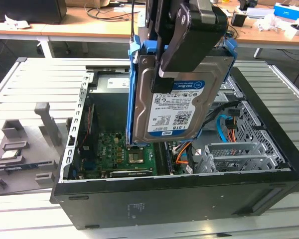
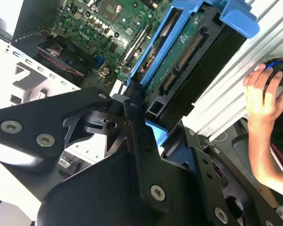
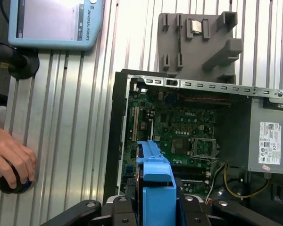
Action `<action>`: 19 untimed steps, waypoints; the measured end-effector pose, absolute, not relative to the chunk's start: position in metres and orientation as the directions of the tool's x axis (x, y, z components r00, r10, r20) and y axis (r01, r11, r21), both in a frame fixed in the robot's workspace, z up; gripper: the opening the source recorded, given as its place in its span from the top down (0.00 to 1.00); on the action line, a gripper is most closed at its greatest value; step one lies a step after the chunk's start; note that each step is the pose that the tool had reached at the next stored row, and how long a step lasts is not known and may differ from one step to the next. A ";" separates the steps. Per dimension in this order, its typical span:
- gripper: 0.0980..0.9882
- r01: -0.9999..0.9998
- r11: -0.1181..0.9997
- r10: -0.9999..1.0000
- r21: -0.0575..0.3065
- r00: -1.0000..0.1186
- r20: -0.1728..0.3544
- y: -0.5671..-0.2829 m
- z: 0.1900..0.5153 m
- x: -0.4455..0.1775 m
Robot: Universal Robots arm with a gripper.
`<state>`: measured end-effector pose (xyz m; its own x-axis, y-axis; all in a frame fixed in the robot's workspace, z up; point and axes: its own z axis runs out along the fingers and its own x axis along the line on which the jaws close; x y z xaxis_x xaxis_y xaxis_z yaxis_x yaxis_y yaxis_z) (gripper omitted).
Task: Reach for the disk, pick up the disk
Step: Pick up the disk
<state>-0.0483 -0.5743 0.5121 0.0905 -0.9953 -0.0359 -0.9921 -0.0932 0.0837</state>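
Both steps are looking done: the tool [image 1: 162,74] is clamping the disk [image 1: 177,107], holding it upright at the exterior view's upper centre, clear above the open computer case [image 1: 139,204].

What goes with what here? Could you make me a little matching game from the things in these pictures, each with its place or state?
Things:
1. disk
2. green circuit board
3. grey holder block
4. person's hand

Places or states:
A. lying on the slatted table, outside the computer case
B. held up above the open case, clamped in the tool
C. resting on a round black and blue knob on the table
D. lying flat on the floor of the open case

Pairs: 1-B, 2-D, 3-A, 4-C
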 end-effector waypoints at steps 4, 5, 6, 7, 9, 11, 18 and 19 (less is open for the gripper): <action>0.70 -0.992 -0.093 -0.995 0.084 0.090 -0.036 -0.581 0.512 -0.048; 0.70 -0.992 -0.093 -0.995 0.084 0.090 -0.036 -0.582 0.512 -0.048; 0.70 -0.992 -0.093 -0.995 0.084 0.090 -0.036 -0.584 0.512 -0.048; 0.70 -0.992 -0.093 -0.995 0.084 0.090 -0.036 -0.587 0.512 -0.048; 0.70 -0.992 -0.093 -0.995 0.084 0.090 -0.036 -0.594 0.512 -0.048; 0.70 -0.992 -0.093 -0.995 0.084 0.090 -0.036 -0.600 0.512 -0.048; 0.70 -0.993 -0.079 -0.996 0.082 0.075 -0.054 -0.601 0.509 -0.047; 0.70 -0.994 -0.078 -0.996 0.082 0.073 -0.054 -0.600 0.508 -0.046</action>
<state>-0.0458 -0.5996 0.5078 0.0735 -0.9958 -0.0540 -0.9936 -0.0778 0.0822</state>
